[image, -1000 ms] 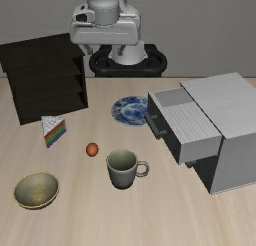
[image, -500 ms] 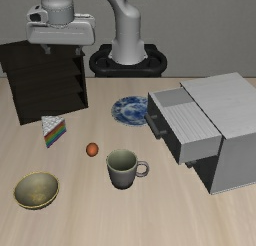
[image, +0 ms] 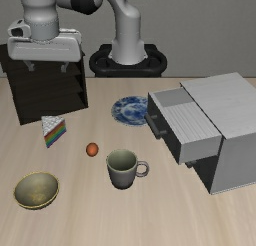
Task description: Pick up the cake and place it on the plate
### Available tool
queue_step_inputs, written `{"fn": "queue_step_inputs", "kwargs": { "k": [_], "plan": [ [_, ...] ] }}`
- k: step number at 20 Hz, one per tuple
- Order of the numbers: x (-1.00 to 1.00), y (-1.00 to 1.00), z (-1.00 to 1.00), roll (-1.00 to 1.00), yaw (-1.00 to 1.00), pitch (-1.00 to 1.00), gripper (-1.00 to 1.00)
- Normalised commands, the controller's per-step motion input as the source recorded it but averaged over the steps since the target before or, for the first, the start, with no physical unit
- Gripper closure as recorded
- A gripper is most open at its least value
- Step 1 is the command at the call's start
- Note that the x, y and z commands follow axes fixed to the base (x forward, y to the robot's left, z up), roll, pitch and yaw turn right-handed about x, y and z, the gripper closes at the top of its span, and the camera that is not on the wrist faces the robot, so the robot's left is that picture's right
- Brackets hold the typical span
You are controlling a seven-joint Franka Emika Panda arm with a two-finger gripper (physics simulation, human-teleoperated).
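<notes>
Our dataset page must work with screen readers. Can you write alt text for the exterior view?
The robot's gripper hangs above a dark shelf unit at the exterior view's left, apart from the cake slice on the table below. The blue plate sits bare beside a grey cabinet, with a mug, bowl and small orange ball nearby.

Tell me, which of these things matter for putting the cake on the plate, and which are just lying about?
Part of the job: cake, plate, end effector.
Just lying about: mug, bowl, small orange ball, dark shelf, grey cabinet.
</notes>
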Motion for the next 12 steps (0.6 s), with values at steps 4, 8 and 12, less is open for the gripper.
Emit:
{"fn": "queue_step_inputs", "kwargs": {
  "k": [4,8,12],
  "plan": [
    [0.75,0.0,-0.25,0.0,0.0,0.0,-1.0],
    [0.0,0.0,-1.0,0.0,0.0,0.0,-1.0],
    [0.0,0.0,-1.0,0.0,0.0,0.0,-1.0]
  ]
}}
